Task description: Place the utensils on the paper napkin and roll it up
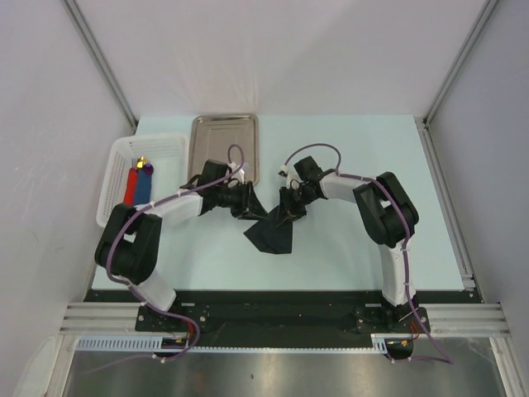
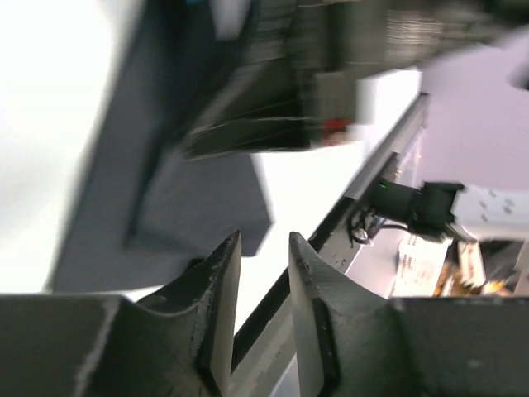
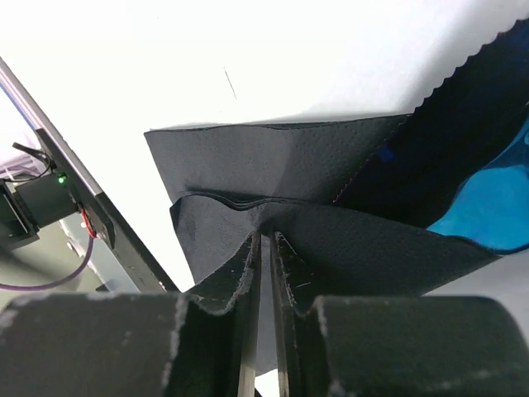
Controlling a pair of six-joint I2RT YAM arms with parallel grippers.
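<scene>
1. Pinched almost fully together, the right gripper (image 3: 266, 246) clamps a raised fold of the paper napkin (image 3: 273, 165). The black sheet tents up to its fingertips.
2. Just right of that fold, in the right wrist view, a bright blue utensil (image 3: 483, 217) shows inside the napkin's open side, partly covered by the sheet.
3. Fingers a little apart, the left gripper (image 2: 264, 248) has nothing visible between them. Its view is blurred, and the napkin lies just beyond the left finger.
4. Seen from above, the two grippers face each other across the napkin's far edge, the left at one corner and the right at the other. The napkin's near part lies on the pale worktop (image 1: 347, 240), midway between the arms.
5. Behind the left gripper sits a tan tray (image 1: 225, 132).
6. At the worktop's left edge, a white basket (image 1: 116, 186) holds a flat red piece (image 1: 132, 187) and a flat blue piece (image 1: 145, 187) side by side.
</scene>
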